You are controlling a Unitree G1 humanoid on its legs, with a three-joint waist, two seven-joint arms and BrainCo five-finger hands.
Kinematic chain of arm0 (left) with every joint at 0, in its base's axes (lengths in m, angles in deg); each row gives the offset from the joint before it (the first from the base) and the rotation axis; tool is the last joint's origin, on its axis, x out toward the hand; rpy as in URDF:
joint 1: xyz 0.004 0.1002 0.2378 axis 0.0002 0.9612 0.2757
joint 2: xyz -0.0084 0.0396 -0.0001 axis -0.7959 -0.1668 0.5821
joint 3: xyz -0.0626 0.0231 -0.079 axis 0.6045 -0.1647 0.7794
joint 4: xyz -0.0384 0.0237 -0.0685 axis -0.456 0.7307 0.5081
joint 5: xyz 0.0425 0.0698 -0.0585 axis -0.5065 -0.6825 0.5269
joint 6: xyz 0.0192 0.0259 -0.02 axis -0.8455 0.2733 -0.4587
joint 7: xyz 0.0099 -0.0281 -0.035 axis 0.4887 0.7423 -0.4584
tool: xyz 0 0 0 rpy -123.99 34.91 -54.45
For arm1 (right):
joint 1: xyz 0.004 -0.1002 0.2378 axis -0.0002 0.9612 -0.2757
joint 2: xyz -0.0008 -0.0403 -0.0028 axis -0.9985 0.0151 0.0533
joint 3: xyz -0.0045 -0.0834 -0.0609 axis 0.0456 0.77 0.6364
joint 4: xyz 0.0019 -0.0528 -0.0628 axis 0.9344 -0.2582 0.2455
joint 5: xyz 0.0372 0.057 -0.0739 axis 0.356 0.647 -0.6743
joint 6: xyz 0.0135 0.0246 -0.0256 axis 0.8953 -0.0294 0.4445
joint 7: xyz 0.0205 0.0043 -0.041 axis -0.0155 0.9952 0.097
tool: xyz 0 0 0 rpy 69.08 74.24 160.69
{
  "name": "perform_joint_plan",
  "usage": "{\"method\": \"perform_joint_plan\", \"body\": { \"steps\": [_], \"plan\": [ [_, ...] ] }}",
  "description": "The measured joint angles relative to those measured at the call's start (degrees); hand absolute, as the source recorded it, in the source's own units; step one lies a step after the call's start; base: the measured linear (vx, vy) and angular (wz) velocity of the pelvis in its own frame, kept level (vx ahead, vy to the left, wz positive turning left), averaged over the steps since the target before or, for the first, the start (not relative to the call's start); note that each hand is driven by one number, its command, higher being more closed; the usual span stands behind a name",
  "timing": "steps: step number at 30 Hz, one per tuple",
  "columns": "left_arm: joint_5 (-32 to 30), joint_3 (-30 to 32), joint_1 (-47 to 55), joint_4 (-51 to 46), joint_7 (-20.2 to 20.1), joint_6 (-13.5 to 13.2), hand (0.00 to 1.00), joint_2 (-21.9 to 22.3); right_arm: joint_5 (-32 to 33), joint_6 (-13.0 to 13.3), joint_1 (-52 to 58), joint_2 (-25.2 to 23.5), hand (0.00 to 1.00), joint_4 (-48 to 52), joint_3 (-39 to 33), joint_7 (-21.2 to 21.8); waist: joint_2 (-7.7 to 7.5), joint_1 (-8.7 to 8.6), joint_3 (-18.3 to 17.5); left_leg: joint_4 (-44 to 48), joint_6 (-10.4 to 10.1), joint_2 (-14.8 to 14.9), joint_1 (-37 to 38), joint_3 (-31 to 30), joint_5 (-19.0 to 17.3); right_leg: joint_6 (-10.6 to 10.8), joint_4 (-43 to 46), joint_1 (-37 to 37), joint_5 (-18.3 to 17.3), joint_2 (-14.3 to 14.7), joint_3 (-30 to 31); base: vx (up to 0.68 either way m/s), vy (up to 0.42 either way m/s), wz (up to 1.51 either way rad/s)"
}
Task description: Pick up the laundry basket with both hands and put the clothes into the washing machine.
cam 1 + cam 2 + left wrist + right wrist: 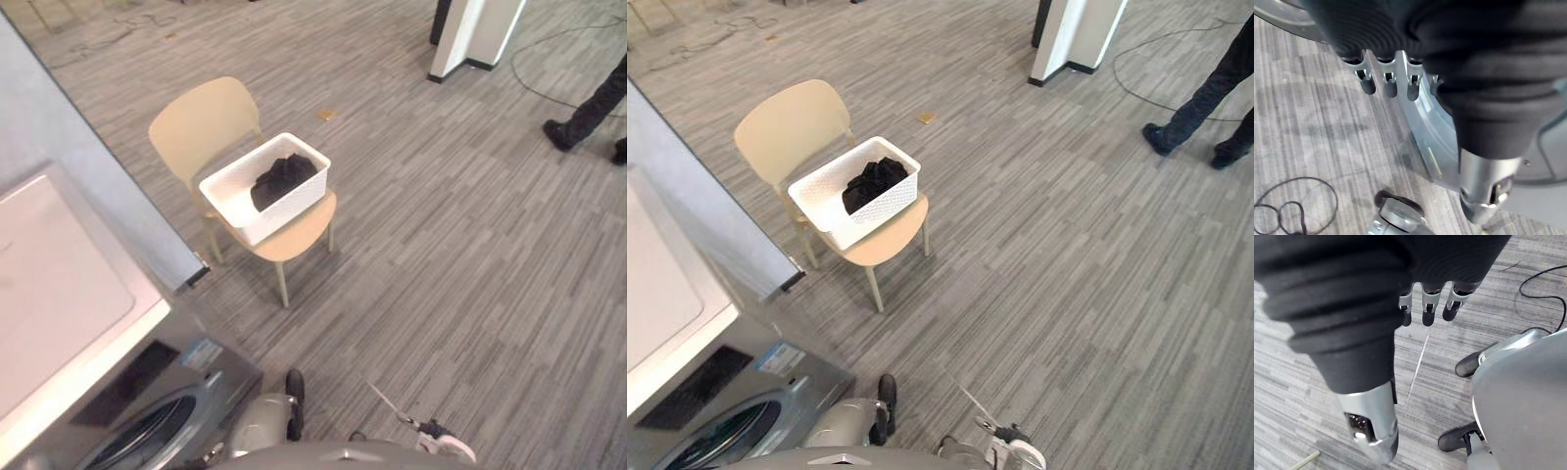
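The washing machine (171,387) runs off the lower left edge — its round door (147,436) is cut by the bottom. Of the person (591,110) I see legs and shoes alone. The dark clothes (281,179) lie in one heap; I cannot count the pieces. The laundry basket (287,211) hides much of the chair (201,122) seat. On my left hand (1388,84) and my right hand (1427,308) the dark cover hides the palm.

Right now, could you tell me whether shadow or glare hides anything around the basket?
Left eye view: even light, the white laundry basket and dark clothes stand out, soft shadow under the chair; right eye view: washing machine top pale, no harsh glare.
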Motion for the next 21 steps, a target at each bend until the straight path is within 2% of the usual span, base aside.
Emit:
{"method": "perform_joint_plan", "body": {
  "steps": [1,2,3,4,6,7,8,9,10,11,12,13,14,15,16,17,18,19,20,21],
  "plan": [
    [0.0,0.4,0.0,-0.1,0.1,0.0,0.00,-0.1,-0.1,0.0,0.1,0.0,0.00,0.0,0.1,0.3,-0.35,0.01,-0.2,0.7,0.4,-0.4,0.4,0.6,-1.0,0.7,3.5,-1.0,-1.3,-0.3,-0.2,0.37,0.070,-0.11],
    [0.1,1.2,0.0,-0.4,0.2,0.0,0.00,0.1,-1.2,0.0,0.3,0.0,0.00,0.2,0.1,0.5,-0.58,0.66,-0.3,1.2,1.0,-0.9,2.3,1.6,-2.9,1.3,12.6,-3.7,-2.4,-0.7,-0.3,0.34,0.057,-0.27],
    [0.1,1.2,0.6,-0.4,0.3,0.1,0.00,0.2,-1.9,0.1,0.4,-0.3,0.00,0.1,0.1,0.7,-0.90,0.82,-0.5,1.0,1.2,-1.3,4.9,2.6,-4.6,3.6,23.4,-7.6,-1.7,-0.9,-0.6,0.38,0.071,-0.43],
    [0.3,1.1,1.0,-0.6,0.3,0.1,0.00,0.2,-1.9,0.2,0.5,-0.9,0.00,0.3,-0.1,0.8,-1.42,0.82,-0.7,0.8,1.4,-1.5,6.5,3.5,-5.6,8.1,33.4,-11.2,0.3,-1.1,-0.7,0.24,0.049,-0.40],
    [0.9,0.9,1.0,-1.4,0.3,0.1,0.00,0.0,-2.1,0.6,0.6,-1.4,0.00,1.6,0.0,0.9,-2.47,0.54,-1.0,0.5,1.1,-1.8,9.3,4.3,-7.1,12.7,47.7,-16.9,4.9,-1.7,-2.3,0.23,0.012,-0.28],
    [1.9,1.4,1.1,-0.9,1.4,1.7,0.00,-0.2,-2.1,0.8,1.2,-1.6,0.00,2.6,0.1,1.1,-2.85,-0.08,-1.1,0.3,1.0,-1.8,11.7,3.8,-7.9,12.1,55.0,-19.7,6.3,-2.7,-5.3,0.37,-0.034,-0.01],
    [2.1,0.9,1.6,-1.0,1.4,1.6,0.00,-0.4,-2.2,1.3,1.5,-1.6,0.00,2.9,-0.4,1.5,-2.63,-0.59,-0.8,0.3,1.5,-1.9,13.3,2.7,-8.1,11.6,57.4,-20.9,6.0,-4.1,-7.7,0.39,-0.081,0.42],
    [2.5,1.1,1.6,-0.8,2.1,2.3,0.00,-0.6,-2.2,1.2,1.8,-1.4,0.00,3.2,-1.2,1.5,-2.93,-1.31,-0.7,0.0,1.6,-1.8,15.2,1.2,-8.3,9.1,57.6,-21.9,4.6,-6.6,-10.8,0.32,-0.098,0.65],
    [2.5,1.1,1.5,-1.0,2.1,2.3,0.00,-0.9,-2.2,1.0,2.4,-1.4,0.00,3.5,-1.8,1.4,-3.23,-1.23,-0.6,-0.6,1.6,-1.7,16.4,0.1,-8.3,7.4,56.2,-22.9,3.6,-8.5,-11.7,0.38,-0.180,0.84],
    [2.5,1.1,0.8,-1.0,2.1,2.3,0.00,-1.0,-2.1,1.0,2.9,-1.5,0.00,3.6,-3.0,1.4,-3.27,-1.06,-0.4,-1.2,1.2,-1.2,17.9,-1.8,-8.6,5.8,51.9,-24.5,2.4,-10.5,-11.9,0.30,-0.188,0.68],
    [2.5,1.1,0.4,-1.1,2.1,2.3,0.00,-0.9,-2.1,1.1,3.2,-1.5,0.00,4.0,-3.5,1.4,-3.07,-1.19,-0.5,-1.4,0.7,-0.7,18.3,-2.7,-8.9,5.1,48.5,-25.2,2.0,-11.3,-11.7,0.33,-0.264,0.73],
    [2.5,1.2,-0.3,-0.8,2.2,2.6,0.00,-0.5,-2.1,1.1,3.6,-1.7,0.00,4.6,-4.7,1.4,-2.38,-1.56,-0.4,-1.6,-0.5,0.9,18.9,-4.3,-9.6,4.4,38.1,-25.3,1.8,-12.3,-10.9,0.22,-0.281,0.60],
    [2.2,2.3,-0.2,-0.9,2.5,2.4,0.00,-0.3,-2.1,1.0,3.6,-1.9,0.00,4.4,-5.5,1.4,-2.27,-1.50,-0.4,-1.8,-2.0,2.4,19.4,-5.5,-10.6,4.1,25.6,-24.4,3.4,-12.0,-7.0,0.21,-0.309,0.52],
    [2.1,2.4,-0.3,-1.0,2.2,2.1,0.00,-0.2,-2.1,1.0,3.7,-2.0,0.00,4.3,-5.9,1.4,-2.37,-1.51,-0.5,-1.7,-2.8,3.1,19.9,-6.2,-11.3,4.1,20.2,-23.8,4.7,-11.6,-4.4,0.25,-0.388,0.43],
    [1.6,3.2,-0.5,-1.3,1.5,1.3,0.00,0.0,-2.0,0.9,4.1,-2.4,0.00,3.8,-6.6,1.3,-2.69,-1.69,-1.0,-1.4,-4.2,4.5,20.6,-7.4,-13.3,4.8,13.0,-22.6,7.5,-11.8,-0.9,0.24,-0.365,0.40],
    [1.3,4.0,-0.8,-1.8,1.3,1.1,0.00,0.3,-2.0,0.9,4.4,-2.6,0.00,3.8,-6.5,1.3,-2.84,-1.81,-1.5,-0.6,-5.9,5.8,21.0,-8.3,-15.0,5.9,11.8,-22.5,8.9,-12.0,-0.4,0.42,-0.660,0.49],
    [0.9,5.0,-1.1,-3.3,1.0,0.5,0.00,0.7,-2.0,0.9,5.0,-2.9,0.00,2.9,-6.5,1.4,-3.71,-1.91,-2.4,-0.5,-8.1,7.4,22.0,-9.7,-16.8,6.7,13.5,-22.4,9.0,-12.0,-1.4,0.38,-0.620,0.42],
    [0.5,5.5,-1.1,-3.4,0.9,0.1,0.00,0.8,-1.8,1.0,5.3,-3.1,0.00,2.2,-6.7,1.4,-3.88,-2.17,-3.0,-0.6,-9.1,8.5,22.3,-10.4,-17.4,10.9,14.9,-22.6,8.6,-11.7,-2.1,0.46,-0.737,0.65],
    [0.4,6.2,-1.4,-3.3,0.8,0.1,0.00,2.6,-2.2,0.7,5.9,-1.3,0.00,2.0,-6.8,1.4,-1.33,-2.58,-4.6,-0.1,-9.6,12.7,22.3,-12.6,-17.1,8.6,18.4,-22.5,4.2,-8.9,-6.5,0.39,-0.624,0.81],
    [0.4,7.1,-1.8,-3.9,0.1,-0.2,0.00,4.3,-2.2,0.1,6.2,0.0,0.00,1.3,-7.0,1.2,0.36,-2.74,-5.7,4.6,-8.0,14.7,19.0,-14.2,-14.5,7.1,19.7,-22.0,1.8,-7.8,-9.7,0.38,-0.612,0.89]
  ]
}}
